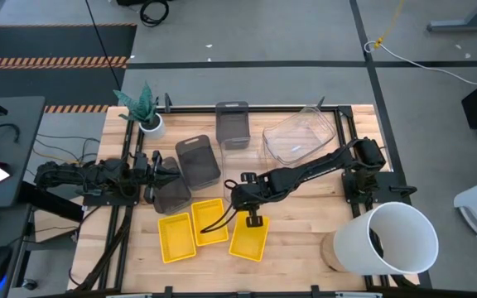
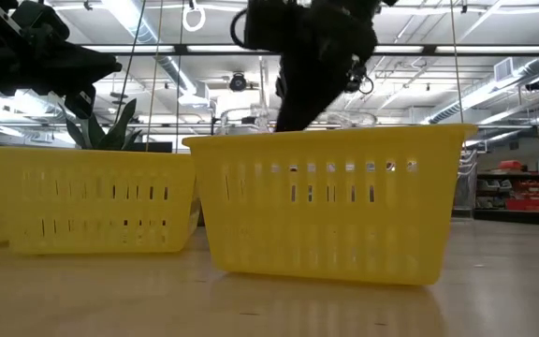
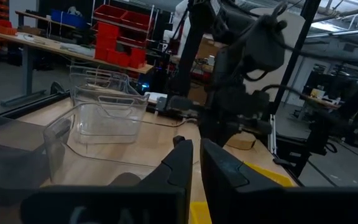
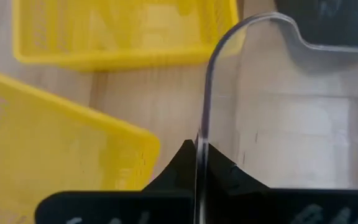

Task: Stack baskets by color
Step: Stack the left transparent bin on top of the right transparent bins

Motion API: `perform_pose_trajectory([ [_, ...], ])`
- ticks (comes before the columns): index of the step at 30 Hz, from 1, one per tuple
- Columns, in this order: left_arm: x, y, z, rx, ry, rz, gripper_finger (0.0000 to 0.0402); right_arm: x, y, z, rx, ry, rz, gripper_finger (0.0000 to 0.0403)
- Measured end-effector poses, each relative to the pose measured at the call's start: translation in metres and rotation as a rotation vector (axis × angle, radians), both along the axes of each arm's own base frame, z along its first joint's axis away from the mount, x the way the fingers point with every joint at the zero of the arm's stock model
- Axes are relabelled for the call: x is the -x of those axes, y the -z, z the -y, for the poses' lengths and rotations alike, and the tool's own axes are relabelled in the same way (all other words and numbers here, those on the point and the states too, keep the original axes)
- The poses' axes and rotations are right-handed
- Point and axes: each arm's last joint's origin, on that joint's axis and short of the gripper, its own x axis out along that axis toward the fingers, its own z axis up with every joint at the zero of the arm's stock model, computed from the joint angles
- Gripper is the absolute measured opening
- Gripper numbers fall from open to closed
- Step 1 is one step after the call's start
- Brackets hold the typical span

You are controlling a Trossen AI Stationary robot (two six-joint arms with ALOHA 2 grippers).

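Right gripper (image 4: 199, 163) pinches clear bin (image 4: 291, 112) rim beside yellow bins (image 4: 123, 28); thin edge-grip risks slipping when lifted.

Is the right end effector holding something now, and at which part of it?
Yes. The right end effector is shut on a clear basket, pinching its thin wall at the rim, above the yellow baskets.

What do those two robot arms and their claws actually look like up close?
Both arms are dark, nearly black, built from jointed segments with black cables looping along them. The left arm and right arm each end in a two-fingered claw. The left claw has flat, tapering matte black fingers. Pale markings can be made out on both claws.
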Motion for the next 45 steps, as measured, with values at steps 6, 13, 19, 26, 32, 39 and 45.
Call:
perform_pose_trajectory([
  [6,0.000,0.000,0.000,0.000,0.000,0.000,0.0033,-0.005,-0.030,-0.010,0.016,-0.016,0.023,0.0005],
  [13,0.000,0.000,0.000,0.000,0.000,0.000,0.0030,-0.004,-0.069,-0.015,0.080,0.001,0.036,0.0005],
  [19,0.000,0.000,0.000,0.000,0.000,0.000,0.0037,-0.003,-0.098,-0.015,0.119,0.024,0.064,0.0004],
  [26,0.000,0.000,0.000,0.000,0.000,0.000,0.0029,0.002,-0.118,-0.001,0.236,0.169,0.064,0.0007],
  [32,0.000,0.000,0.000,0.000,0.000,0.000,0.0033,0.006,-0.128,0.009,0.277,0.203,0.043,0.0009],
  [39,0.000,0.000,0.000,0.000,0.000,0.000,0.0038,0.016,-0.142,0.029,0.291,0.364,-0.011,0.0010],
  [45,0.000,0.000,0.000,0.000,0.000,0.000,0.0032,0.030,-0.140,0.054,0.303,0.581,-0.113,0.0010],
])
